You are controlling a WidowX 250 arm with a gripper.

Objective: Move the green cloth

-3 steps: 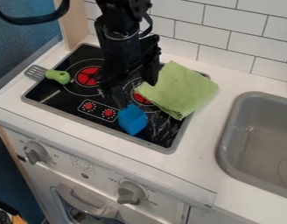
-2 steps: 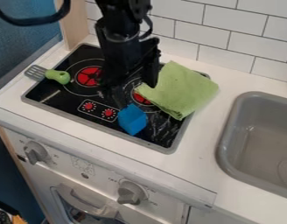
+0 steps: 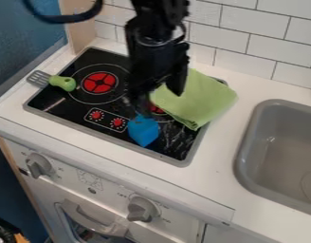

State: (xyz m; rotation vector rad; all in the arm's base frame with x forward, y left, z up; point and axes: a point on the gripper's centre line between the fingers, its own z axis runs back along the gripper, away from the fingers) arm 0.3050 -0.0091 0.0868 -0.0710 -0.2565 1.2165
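Green cloth (image 3: 200, 100) overlaps stovetop edge (image 3: 198, 141); counter (image 3: 223, 142) separates it from sink (image 3: 241, 156); gripper (image 3: 160, 103) spread wide.

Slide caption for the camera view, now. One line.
WidowX gripper over the toy stovetop, at the near-left side of the green cloth, with a blue block below.
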